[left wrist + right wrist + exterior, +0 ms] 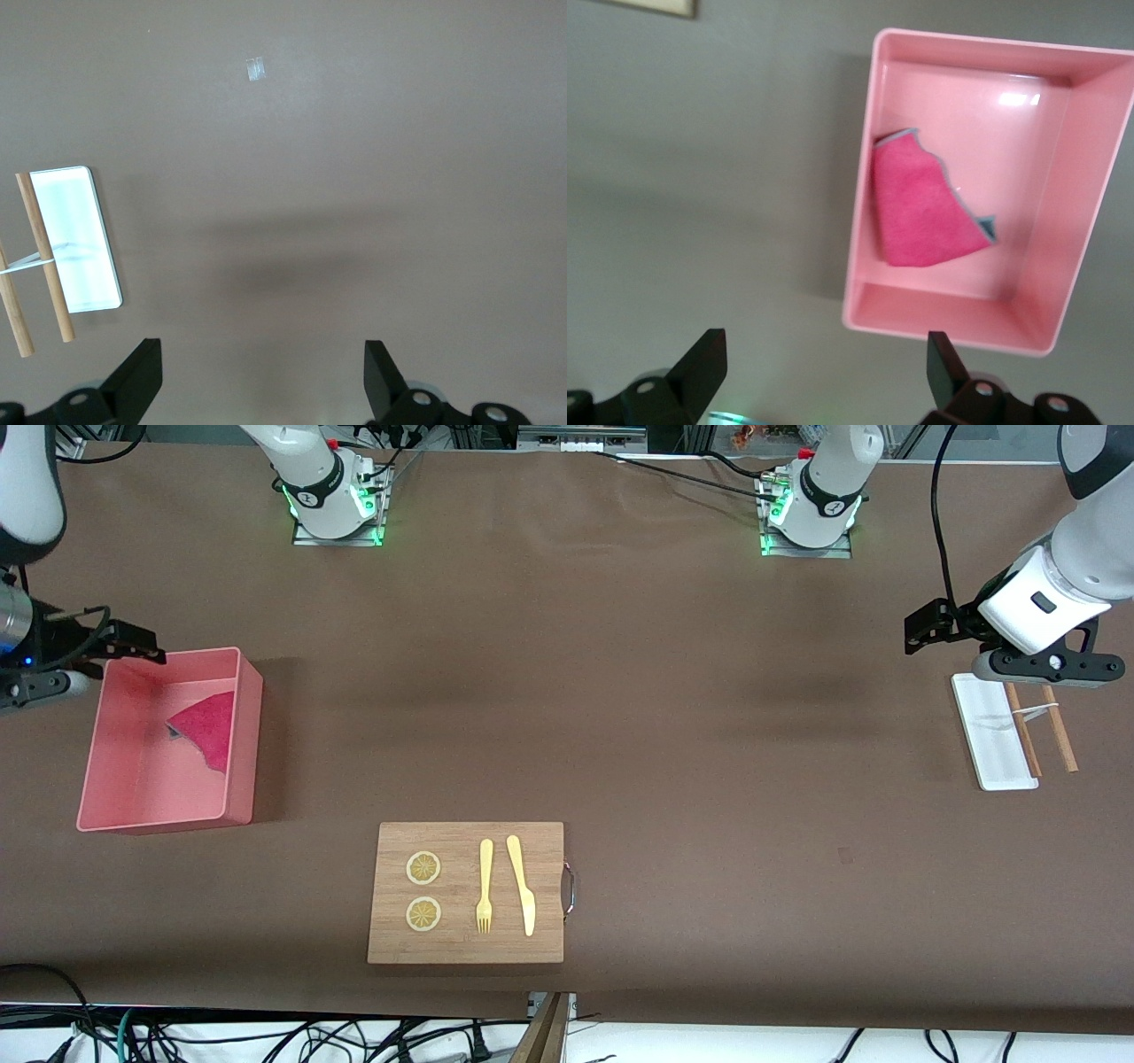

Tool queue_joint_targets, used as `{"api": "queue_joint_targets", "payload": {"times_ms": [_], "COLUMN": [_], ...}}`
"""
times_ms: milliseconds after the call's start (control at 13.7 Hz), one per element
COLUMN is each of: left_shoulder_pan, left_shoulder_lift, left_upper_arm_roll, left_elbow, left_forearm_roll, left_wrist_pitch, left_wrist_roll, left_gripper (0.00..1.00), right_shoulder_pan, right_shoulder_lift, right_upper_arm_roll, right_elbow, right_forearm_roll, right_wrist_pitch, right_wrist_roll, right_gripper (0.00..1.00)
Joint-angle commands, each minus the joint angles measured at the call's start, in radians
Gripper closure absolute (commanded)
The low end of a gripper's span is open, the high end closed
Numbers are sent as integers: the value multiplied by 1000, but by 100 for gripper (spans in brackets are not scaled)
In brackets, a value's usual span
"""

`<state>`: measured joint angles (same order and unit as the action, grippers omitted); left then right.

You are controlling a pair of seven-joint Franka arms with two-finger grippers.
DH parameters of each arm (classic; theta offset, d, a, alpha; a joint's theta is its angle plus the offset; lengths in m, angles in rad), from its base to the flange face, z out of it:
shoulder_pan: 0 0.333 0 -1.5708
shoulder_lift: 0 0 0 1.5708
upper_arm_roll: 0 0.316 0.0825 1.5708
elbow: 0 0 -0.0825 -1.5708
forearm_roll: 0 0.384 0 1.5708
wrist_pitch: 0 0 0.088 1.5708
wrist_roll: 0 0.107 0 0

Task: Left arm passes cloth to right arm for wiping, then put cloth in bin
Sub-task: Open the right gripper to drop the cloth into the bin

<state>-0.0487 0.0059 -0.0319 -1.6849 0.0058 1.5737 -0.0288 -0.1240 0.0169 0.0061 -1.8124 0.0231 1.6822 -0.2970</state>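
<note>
Final stage of the task: the cloth (pixel 920 212) lies inside the pink bin (pixel 244 735), propped against its wall, so by appearance nothing remains but withdrawal. The right gripper (pixel 819 367) hangs beside the bin, jaws apart and empty; the left gripper (pixel 261 376), also spread empty, waits near the white tray (pixel 983 735). Counted: one cutting board (pixel 465 948), two lemon slices (pixel 423 868), one fork (pixel 485 886), one knife (pixel 522 884).

The cloth (pixel 205 727) lies in the bin (pixel 248 726) at the right arm's table end.
</note>
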Motion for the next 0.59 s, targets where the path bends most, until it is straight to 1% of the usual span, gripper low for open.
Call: {"api": "queue_joint_targets", "payload": {"times_ms": [0,73,220,512], "left_shoulder_pan": [10,13,20,20], "left_shoulder_lift": [12,14,17,17], "left_upper_arm_roll": [0,0,0,-2], "left_elbow": [28,28,28,28], "left_forearm_roll": [-6,-6,-6,-7], "left_wrist_pitch": [-21,-20,-21,-21], "left_wrist_roll": [7,10,15,15], "left_gripper": [0,0,0,0], "right_shoulder_pan": [26,46,52,52], "right_shoulder_lift": [-67,-80,-83,-87], "right_upper_arm_roll": [38,38,43,64], "right_elbow": [36,60,97,100], "right_forearm_roll": [5,5,3,0], "right_wrist_pitch": [-80,-114,-127,-127], "right_wrist_roll": [168,186,170,173], "right_gripper": [0,0,0,0]}}
